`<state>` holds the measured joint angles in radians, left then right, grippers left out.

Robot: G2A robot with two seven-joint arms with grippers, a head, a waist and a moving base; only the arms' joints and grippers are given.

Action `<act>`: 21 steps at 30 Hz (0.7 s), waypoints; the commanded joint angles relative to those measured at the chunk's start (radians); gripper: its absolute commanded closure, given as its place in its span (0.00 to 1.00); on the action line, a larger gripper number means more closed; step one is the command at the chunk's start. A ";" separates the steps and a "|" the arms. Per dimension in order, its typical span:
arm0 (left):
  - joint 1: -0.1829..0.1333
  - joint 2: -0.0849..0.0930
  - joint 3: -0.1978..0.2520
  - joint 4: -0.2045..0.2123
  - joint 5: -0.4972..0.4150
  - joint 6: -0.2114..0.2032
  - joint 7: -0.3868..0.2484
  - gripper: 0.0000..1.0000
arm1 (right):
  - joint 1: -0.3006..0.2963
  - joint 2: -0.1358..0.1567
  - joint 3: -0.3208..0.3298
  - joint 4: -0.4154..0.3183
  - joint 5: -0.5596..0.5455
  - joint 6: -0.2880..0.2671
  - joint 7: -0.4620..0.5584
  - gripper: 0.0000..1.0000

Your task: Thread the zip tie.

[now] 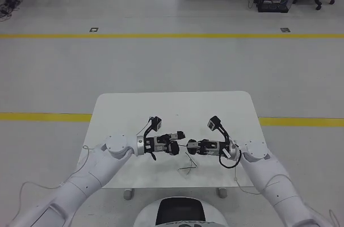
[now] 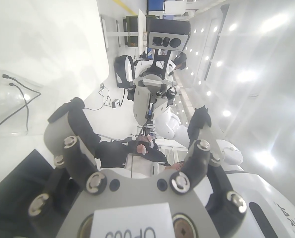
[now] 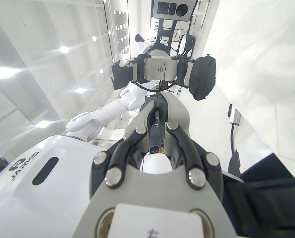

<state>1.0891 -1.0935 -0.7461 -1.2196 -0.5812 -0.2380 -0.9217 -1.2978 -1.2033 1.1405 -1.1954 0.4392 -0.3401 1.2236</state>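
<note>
Nearest me, spare ties (image 1: 189, 165) lie in a clear bag (image 2: 16, 125) on the worktop (image 1: 132, 108), just on the near side of where my arms meet. I judge both wrists should stay above that bag so nothing snags it. Just beyond, over the middle of the worktop, my right jaws are pinched narrow on the zip tie (image 2: 132, 164). My left jaws face them with pads (image 3: 202, 77) spread wide, holding nothing.

The step in hand, as I read it, is taking the free end with the left so the strap can be fed through its head. To do that well I would hold the right grip firm and bring the left in straight along the strap rather than across it. I would centre the strap between the pads before closing and grip close to the tip, since a thin strap will likely flex and swing away if touched off-centre. Closing slowly should avoid a kink. Once both ends are held, tip and slot need lining up on one axis; a small twist would probably make the tip miss.

The zip tie is off the worktop, between the two sets of jaws. Its long axis runs left to right, roughly level, with the free end pointing left into the open gap of my left jaws. Which end is head and which tail I cannot tell.
</note>
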 commanded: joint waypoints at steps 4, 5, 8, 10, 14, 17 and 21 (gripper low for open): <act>0.001 0.000 -0.007 0.007 -0.011 0.001 0.000 0.03 | -0.004 0.004 0.000 -0.006 -0.002 0.000 -0.001 1.00; 0.001 0.000 -0.008 0.008 -0.012 0.001 0.000 0.03 | -0.005 0.004 0.000 -0.007 -0.002 0.000 -0.002 1.00; 0.002 0.000 -0.014 0.011 -0.017 -0.001 -0.003 0.05 | -0.006 0.006 -0.001 -0.010 0.000 0.000 -0.002 1.00; 0.003 0.001 -0.016 0.012 -0.018 -0.001 -0.003 0.05 | -0.007 0.007 -0.001 -0.012 0.001 0.000 0.000 1.00; 0.005 0.001 -0.018 0.011 -0.018 0.001 -0.004 0.05 | -0.006 0.009 -0.004 -0.015 0.002 0.000 0.001 1.00; 0.006 0.000 -0.016 0.010 -0.016 0.005 -0.008 0.08 | -0.006 0.010 -0.008 -0.017 0.003 0.000 0.001 1.00; 0.005 -0.003 -0.009 0.008 -0.013 0.010 -0.012 0.09 | -0.004 0.011 -0.012 -0.015 0.004 0.000 -0.001 1.00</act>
<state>1.0949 -1.0959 -0.7571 -1.2116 -0.5953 -0.2287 -0.9327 -1.3026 -1.1925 1.1293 -1.2115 0.4427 -0.3400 1.2229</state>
